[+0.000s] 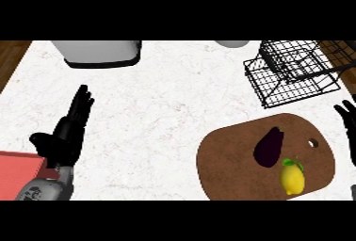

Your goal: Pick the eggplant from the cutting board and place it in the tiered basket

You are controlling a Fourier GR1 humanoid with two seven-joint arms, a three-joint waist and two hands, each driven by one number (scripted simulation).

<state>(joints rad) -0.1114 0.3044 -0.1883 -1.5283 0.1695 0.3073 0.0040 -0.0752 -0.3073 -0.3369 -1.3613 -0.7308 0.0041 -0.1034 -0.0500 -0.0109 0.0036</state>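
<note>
Near left corner: a flat red slab (15, 173), matte, with squared edges, cut off by the view's left edge; what it is cannot be told. The grey forearm (47, 189) of the left arm overlaps its right side.

Near right: a lemon (293, 179), smooth yellow oval with a small green leaf at its far end, lying on the near right part of the cutting board (230, 160). The board is a brown, matte, rounded slab with a small hole near its right edge.

Eggplant (268, 146): dark purple, glossy, elongated teardrop, narrower at its far end, lying on the board's middle, just beyond and left of the lemon. It lies near the right hand (347, 132) but apart from it, to that hand's left, and well apart from the left hand (68, 132), far to that hand's right.

Left hand: black, fingers straight and pointing away, thumb spread to the left, holding nothing, over bare counter.

Right hand: black, only partly in view at the right edge just beyond the board, fingers straight and spread, holding nothing.

Counter (160, 103): white stone look with faint veining; dark wood shows at its far left.

Far right: tiered basket (292, 73), black wire grid, boxy and open.

Far left: a pale grey rounded container (97, 52).

Far centre-right: a white rounded object (231, 43), only its edge showing.
</note>
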